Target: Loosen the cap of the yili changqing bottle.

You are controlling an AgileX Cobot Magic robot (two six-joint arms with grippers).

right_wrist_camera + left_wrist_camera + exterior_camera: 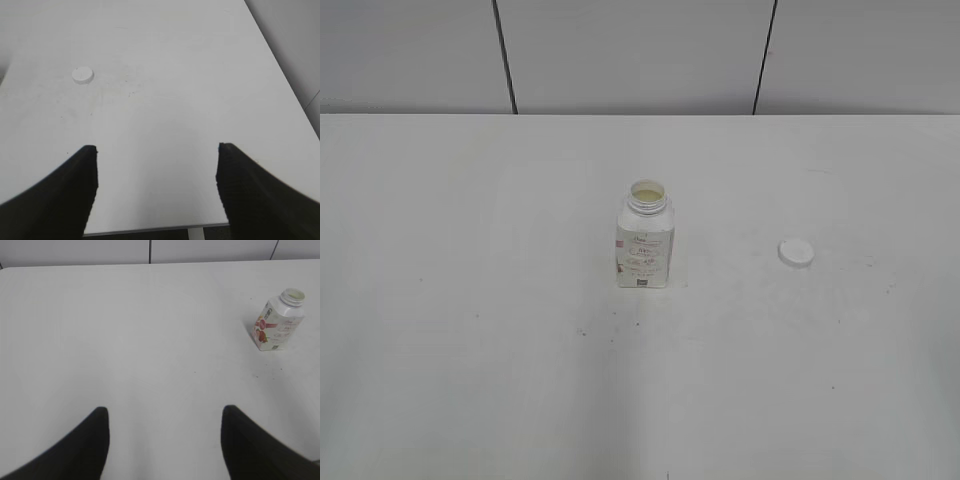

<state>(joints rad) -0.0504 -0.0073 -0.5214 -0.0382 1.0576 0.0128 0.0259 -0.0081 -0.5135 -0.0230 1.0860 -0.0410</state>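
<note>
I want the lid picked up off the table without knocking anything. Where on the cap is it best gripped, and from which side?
Probably from straight above, jaws closing across the rim of the cap. It lies flat on the table as a low disc, so its thin edge is all there is to pinch. It sits apart from the open, upright bottle, on the side of the right gripper, whose jaws stand open.

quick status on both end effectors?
Left end effector: open, holding nothing.
Right end effector: open, holding nothing.
</note>
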